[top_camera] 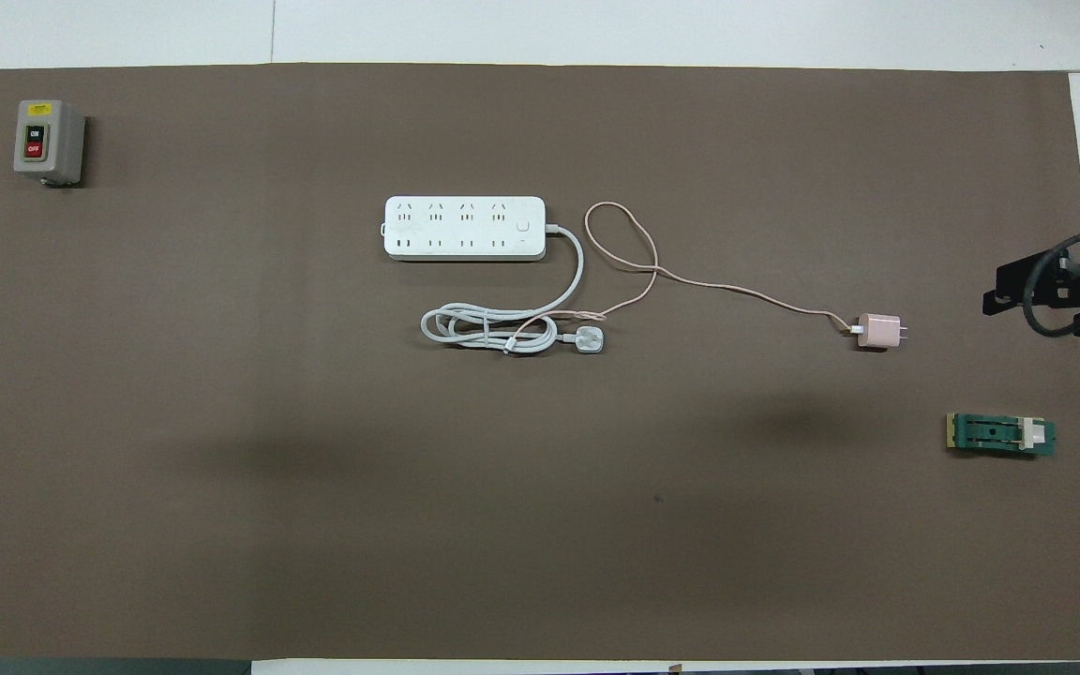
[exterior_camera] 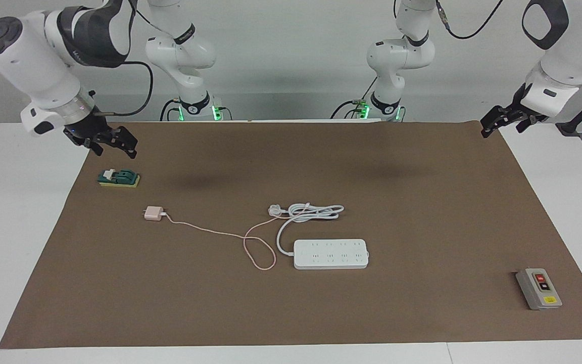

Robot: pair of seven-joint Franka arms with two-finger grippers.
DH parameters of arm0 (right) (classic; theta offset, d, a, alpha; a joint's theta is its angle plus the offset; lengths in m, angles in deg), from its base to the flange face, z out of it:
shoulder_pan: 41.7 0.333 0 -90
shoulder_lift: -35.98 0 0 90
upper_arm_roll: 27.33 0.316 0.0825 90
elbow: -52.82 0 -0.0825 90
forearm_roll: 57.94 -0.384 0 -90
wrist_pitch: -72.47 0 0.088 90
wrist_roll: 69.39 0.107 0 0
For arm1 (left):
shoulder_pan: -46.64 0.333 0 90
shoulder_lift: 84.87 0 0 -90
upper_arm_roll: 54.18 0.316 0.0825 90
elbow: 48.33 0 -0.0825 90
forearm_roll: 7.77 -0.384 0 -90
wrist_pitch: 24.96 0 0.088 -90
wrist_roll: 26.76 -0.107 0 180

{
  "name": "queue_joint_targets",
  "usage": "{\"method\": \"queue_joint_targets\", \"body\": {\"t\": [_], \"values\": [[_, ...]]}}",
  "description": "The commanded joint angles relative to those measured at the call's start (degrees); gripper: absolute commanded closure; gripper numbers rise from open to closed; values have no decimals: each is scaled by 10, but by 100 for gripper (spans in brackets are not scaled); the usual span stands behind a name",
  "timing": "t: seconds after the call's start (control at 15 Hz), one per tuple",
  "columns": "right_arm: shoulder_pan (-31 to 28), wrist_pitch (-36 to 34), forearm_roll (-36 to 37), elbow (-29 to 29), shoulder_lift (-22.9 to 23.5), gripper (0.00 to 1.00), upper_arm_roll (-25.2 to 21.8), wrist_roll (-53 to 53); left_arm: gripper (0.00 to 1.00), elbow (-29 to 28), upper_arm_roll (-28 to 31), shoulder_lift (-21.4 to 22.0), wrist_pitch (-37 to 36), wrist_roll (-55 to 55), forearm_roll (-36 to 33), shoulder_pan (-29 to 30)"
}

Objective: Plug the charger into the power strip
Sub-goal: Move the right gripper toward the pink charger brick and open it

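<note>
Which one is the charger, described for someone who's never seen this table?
Start at the white power strip in the middle of the brown mat. Follow the thin pink cable from beside it toward the right arm's end of the table. It ends at the charger, a small pale pink cube, unlike the white three-pin plug on its thick white cord.

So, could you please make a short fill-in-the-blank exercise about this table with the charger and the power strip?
1. The charger has a thin cable of ___ colour.
2. The power strip lies ___ from the robots than its coiled cord.
3. The grey button box is at the ___ arm's end of the table.

Missing words: pink; farther; left
</note>
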Motion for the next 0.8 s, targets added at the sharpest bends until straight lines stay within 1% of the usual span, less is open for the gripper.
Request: {"method": "queue_joint_targets", "body": {"t": [0.0, 0.2, 0.4, 0.6, 0.73], "values": [[-20, 30, -43, -5, 38, 0, 3, 111, 0, -20, -3, 17, 10, -5, 7, 6], [-55, 41, -105, -5, 76, 0, 2, 198, 0, -20, -3, 17, 11, -5, 7, 6], [-71, 45, -137, -26, 90, 0, 2, 289, 0, -20, -3, 17, 10, -5, 7, 6], [-94, 45, -183, -24, 136, 0, 2, 328, 0, -20, -3, 17, 10, -5, 7, 6], [-94, 43, -188, -23, 161, 0, 2, 366, 0, -20, -3, 17, 10, -5, 7, 6]]}}
